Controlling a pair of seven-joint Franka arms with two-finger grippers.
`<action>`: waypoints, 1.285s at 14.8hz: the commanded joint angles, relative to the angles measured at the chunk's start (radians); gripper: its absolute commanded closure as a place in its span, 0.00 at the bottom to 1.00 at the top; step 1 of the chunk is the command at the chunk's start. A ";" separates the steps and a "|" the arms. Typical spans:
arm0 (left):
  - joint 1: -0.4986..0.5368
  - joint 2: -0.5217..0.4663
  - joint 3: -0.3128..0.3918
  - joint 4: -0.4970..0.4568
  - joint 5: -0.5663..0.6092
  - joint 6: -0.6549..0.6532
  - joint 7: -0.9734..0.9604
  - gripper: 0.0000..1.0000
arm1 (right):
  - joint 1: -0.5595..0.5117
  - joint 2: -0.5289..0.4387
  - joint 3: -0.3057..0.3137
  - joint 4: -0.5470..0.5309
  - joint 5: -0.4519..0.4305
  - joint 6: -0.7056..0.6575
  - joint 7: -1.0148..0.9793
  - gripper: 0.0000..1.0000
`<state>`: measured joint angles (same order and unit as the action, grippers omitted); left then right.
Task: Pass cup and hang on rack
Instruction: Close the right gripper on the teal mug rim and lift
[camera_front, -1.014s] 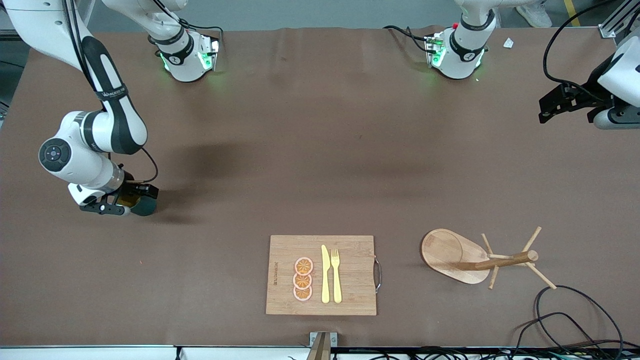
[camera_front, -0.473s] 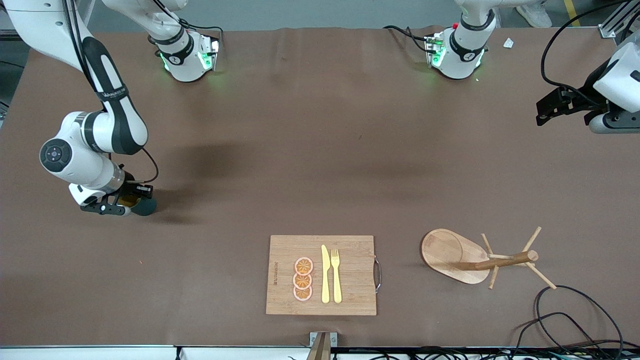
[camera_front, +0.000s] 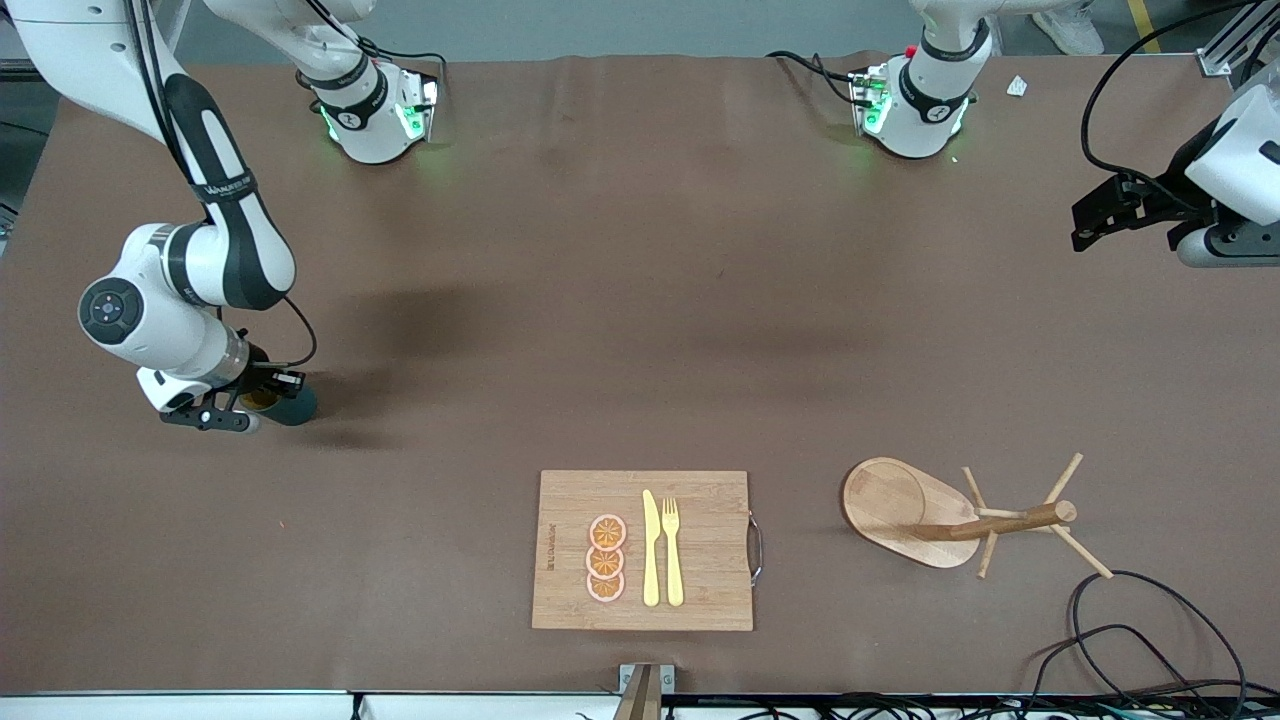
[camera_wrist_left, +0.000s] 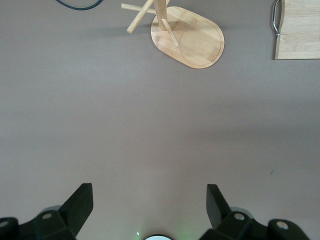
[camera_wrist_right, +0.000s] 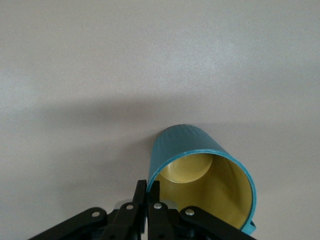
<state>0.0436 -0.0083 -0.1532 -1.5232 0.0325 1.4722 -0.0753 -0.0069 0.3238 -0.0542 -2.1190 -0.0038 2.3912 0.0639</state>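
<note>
The teal cup (camera_front: 292, 406) with a yellow inside is at the right arm's end of the table. My right gripper (camera_front: 262, 396) is shut on its rim, one finger inside and one outside. The right wrist view shows the cup (camera_wrist_right: 200, 160) tilted, its mouth toward the camera, low over the brown table, with my right gripper (camera_wrist_right: 148, 189) on its rim. The wooden rack (camera_front: 905, 512) stands near the front camera toward the left arm's end; it also shows in the left wrist view (camera_wrist_left: 192, 40). My left gripper (camera_front: 1085, 225) is open and empty (camera_wrist_left: 149, 200) above the table's edge at the left arm's end.
A bamboo cutting board (camera_front: 700, 530) with orange slices (camera_front: 606, 558), a yellow knife (camera_front: 651, 548) and a fork (camera_front: 672, 550) lies near the front camera in the middle. Black cables (camera_front: 1130, 640) lie near the rack at the table's corner.
My right gripper has closed on the cup. My left gripper has hardly moved.
</note>
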 joint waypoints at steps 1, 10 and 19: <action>-0.002 0.002 -0.005 0.005 0.018 -0.004 0.005 0.00 | 0.047 0.001 0.008 0.106 0.005 -0.178 0.100 1.00; 0.001 0.028 -0.003 0.002 0.020 0.011 0.005 0.00 | 0.252 -0.052 0.016 0.267 0.160 -0.406 0.451 1.00; 0.012 0.063 -0.003 0.009 0.020 0.040 0.000 0.00 | 0.617 0.092 0.016 0.562 0.162 -0.440 0.768 1.00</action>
<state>0.0513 0.0485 -0.1523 -1.5262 0.0327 1.5090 -0.0755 0.5466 0.3227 -0.0255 -1.6783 0.1423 1.9782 0.8244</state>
